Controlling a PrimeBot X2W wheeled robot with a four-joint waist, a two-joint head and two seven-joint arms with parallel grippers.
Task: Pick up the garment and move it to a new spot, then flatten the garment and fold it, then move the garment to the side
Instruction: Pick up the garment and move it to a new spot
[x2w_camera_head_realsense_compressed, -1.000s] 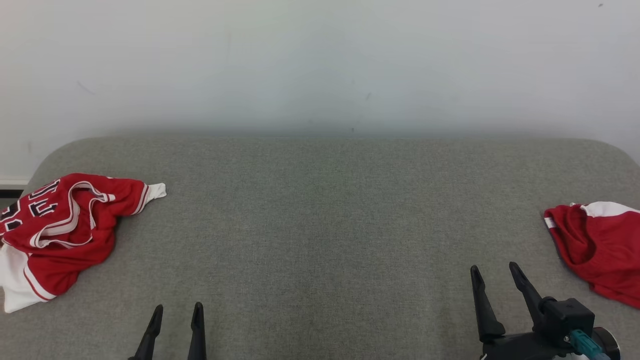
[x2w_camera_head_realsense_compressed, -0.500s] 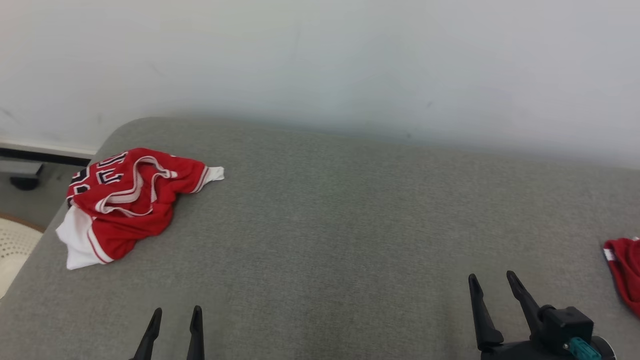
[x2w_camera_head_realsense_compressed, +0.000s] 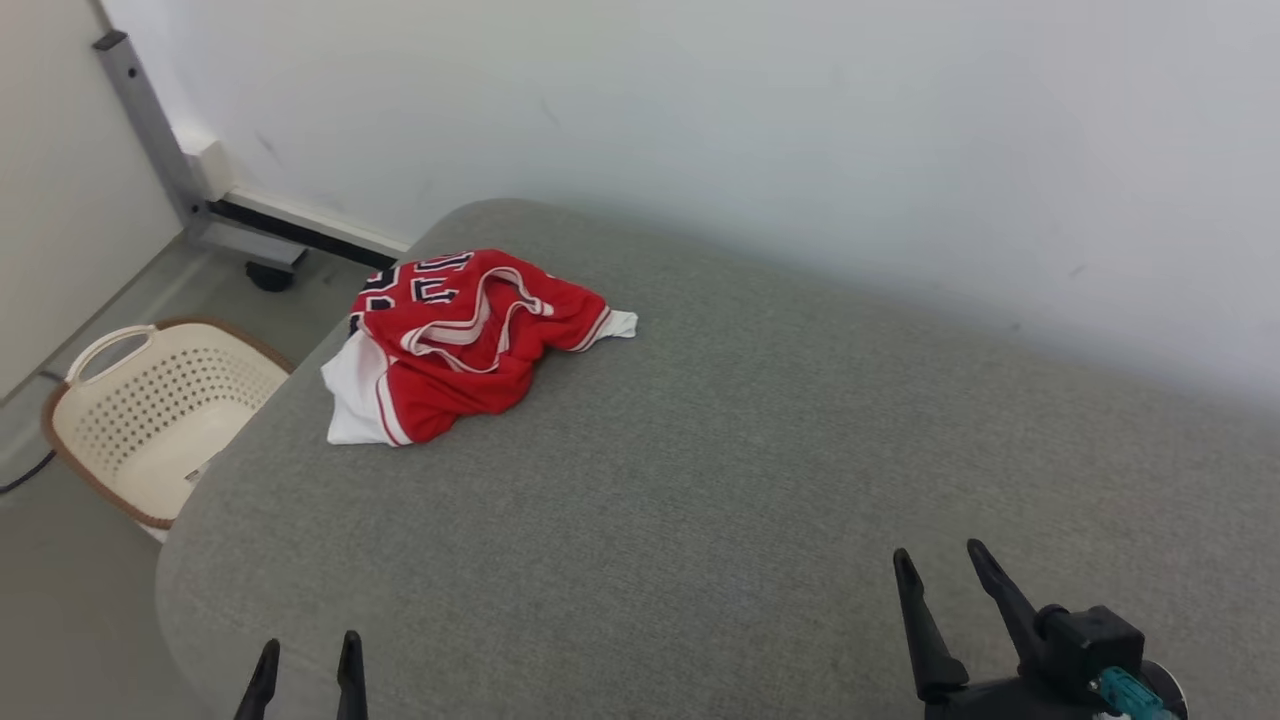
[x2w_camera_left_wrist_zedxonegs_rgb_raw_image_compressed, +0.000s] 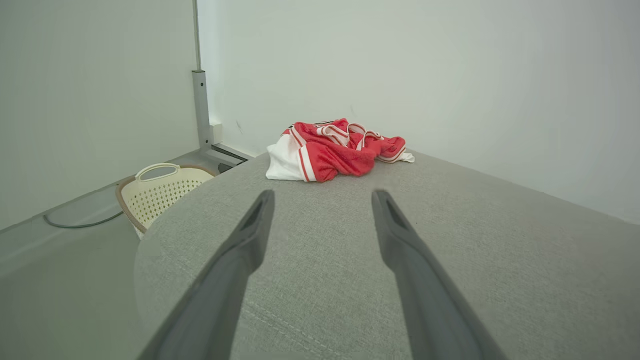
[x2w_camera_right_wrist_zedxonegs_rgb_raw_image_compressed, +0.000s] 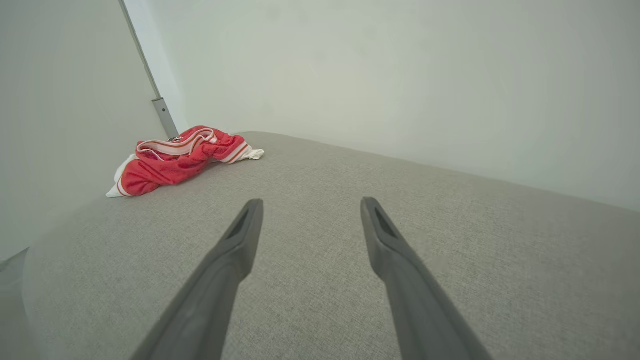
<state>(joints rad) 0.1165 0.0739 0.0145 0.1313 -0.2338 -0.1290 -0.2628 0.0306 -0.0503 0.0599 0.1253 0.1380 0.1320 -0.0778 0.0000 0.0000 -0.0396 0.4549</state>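
A crumpled red and white garment (x2w_camera_head_realsense_compressed: 465, 345) with dark lettering lies in a heap near the far left corner of the grey padded surface (x2w_camera_head_realsense_compressed: 700, 470). The left wrist view has the garment (x2w_camera_left_wrist_zedxonegs_rgb_raw_image_compressed: 335, 150) ahead of the fingers, and in the right wrist view the garment (x2w_camera_right_wrist_zedxonegs_rgb_raw_image_compressed: 180, 157) lies far off to the left. My left gripper (x2w_camera_head_realsense_compressed: 305, 655) stands open at the surface's near left edge, well short of the heap, with nothing between its fingers. Over the near right part, my right gripper (x2w_camera_head_realsense_compressed: 940, 565) is open and empty too.
A cream perforated laundry basket (x2w_camera_head_realsense_compressed: 150, 410) sits on the floor just left of the surface. A metal post (x2w_camera_head_realsense_compressed: 150, 130) and a dark baseboard run along the wall behind it. White walls close the far side.
The camera has swung to the left: the garment heap now sits nearer the middle, the basket and floor have come into view, and a second red cloth at the right has left the picture.
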